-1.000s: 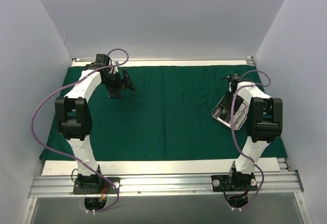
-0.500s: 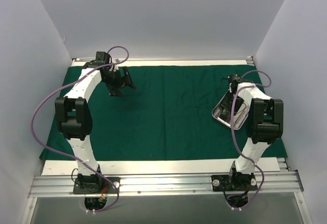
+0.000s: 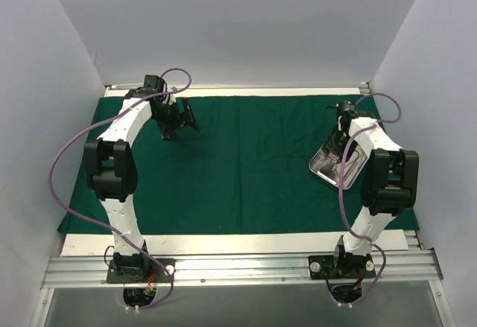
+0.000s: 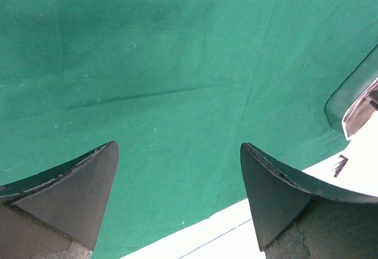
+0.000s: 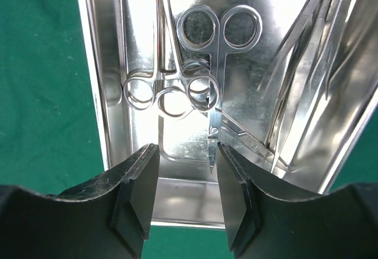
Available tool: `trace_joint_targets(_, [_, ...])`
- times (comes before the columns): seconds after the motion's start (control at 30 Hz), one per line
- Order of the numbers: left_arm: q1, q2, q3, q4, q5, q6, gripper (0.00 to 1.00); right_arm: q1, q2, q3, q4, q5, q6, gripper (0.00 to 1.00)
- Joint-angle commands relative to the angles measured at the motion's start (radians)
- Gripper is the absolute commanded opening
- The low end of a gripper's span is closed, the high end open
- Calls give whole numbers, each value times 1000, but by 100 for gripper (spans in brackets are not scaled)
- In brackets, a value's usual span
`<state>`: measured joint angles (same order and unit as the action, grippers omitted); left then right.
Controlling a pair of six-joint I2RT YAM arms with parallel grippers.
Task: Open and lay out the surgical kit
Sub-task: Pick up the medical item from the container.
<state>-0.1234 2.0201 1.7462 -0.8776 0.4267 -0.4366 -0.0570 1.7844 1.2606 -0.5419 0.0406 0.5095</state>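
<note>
The dark green drape (image 3: 246, 163) lies spread flat over most of the table. On its right side sits the shiny steel tray (image 3: 316, 169). My right gripper (image 3: 337, 148) hangs over it. In the right wrist view the tray (image 5: 97, 94) holds ring-handled scissors (image 5: 220, 29), ring-handled clamps (image 5: 171, 97) and tweezers (image 5: 307, 29). My right gripper (image 5: 188, 153) is open a moderate width above the tray's near end. A blade tip lies close by its right finger, and nothing sits between the jaws. My left gripper (image 3: 181, 122) hovers wide open over the drape's far left (image 4: 177, 153), holding nothing.
A strip of white table (image 3: 223, 243) shows in front of the drape, with the aluminium rail (image 3: 238, 271) and arm bases below it. White walls close in the left, back and right sides. The left wrist view shows the white table (image 4: 236, 229) and a tray corner (image 4: 360, 114).
The right arm has shifted a little toward the back, keeping its gripper over the tray. The left gripper has drifted slightly toward the back. The drape and tray have not moved.
</note>
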Motion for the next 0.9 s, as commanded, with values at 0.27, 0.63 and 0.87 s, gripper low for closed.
trace_joint_targets(0.27, [-15, 8, 78, -23, 3, 10, 93, 5, -20, -72, -18, 28, -8, 41])
trace_joint_targets(0.63, [-15, 20, 110, -41, 4, 18, 93, 5, 61, -124, 53, 27, -23, 34])
trace_joint_targets(0.87, [-19, -14, 84, -35, -2, 9, 93, -1, 112, -110, 60, 41, -43, 13])
